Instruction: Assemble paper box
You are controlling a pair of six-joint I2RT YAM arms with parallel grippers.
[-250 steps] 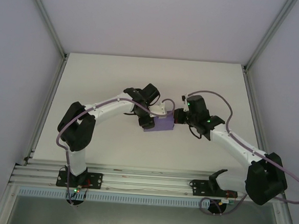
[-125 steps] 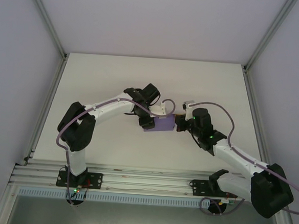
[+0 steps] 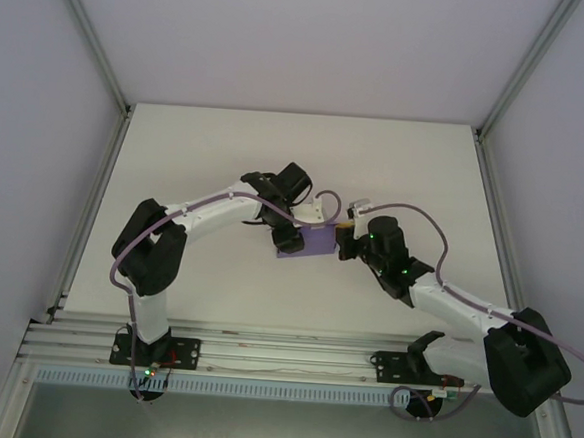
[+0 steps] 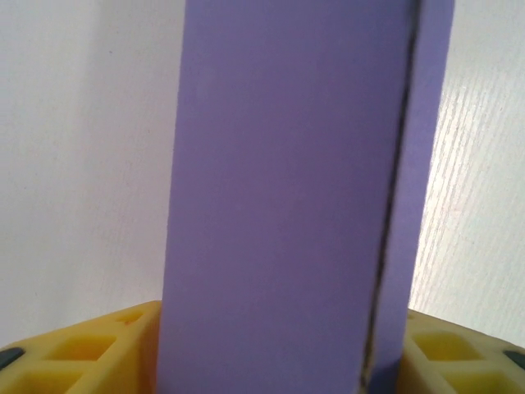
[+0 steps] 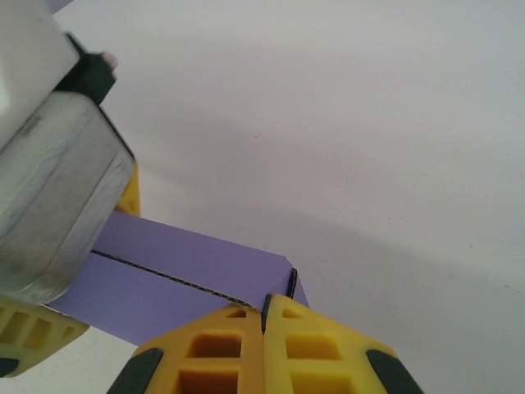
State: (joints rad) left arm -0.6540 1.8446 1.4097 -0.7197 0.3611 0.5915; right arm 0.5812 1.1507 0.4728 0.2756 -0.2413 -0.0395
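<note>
Quickly, white surface [image 3: 226, 154] takes up most of the top view, walled on three sides

Left arm [image 3: 212, 211] reaches from its base in toward the middle, right arm [image 3: 456, 306] does the same from the other side, both wrists meet near the centre of the surface

Paper box [image 3: 315, 243] is purple and folded into a small shallow rectangular shape, sitting right between the two wrists at mid-surface; can't tell whether it rests on the surface or hangs just off it

Left wrist view: paper box [image 4: 279, 197] runs up the middle as a tall purple panel, with a dark seam down its right part where a narrower panel meets it

Left pincer [image 4: 283, 322] has its yellow fingers [image 4: 90, 349] apart, one on each side of the box; the box edge covers their inner faces, so can't tell if they clamp it or just flank it

Right wrist view: paper box [image 5: 180, 271] lies below the left pincer's grey body, a perforated crease across its top

Right pincer [image 5: 264, 302] has its yellow fingers pressed together, tips at the box's near corner; can't tell if any card is pinched between them
</note>
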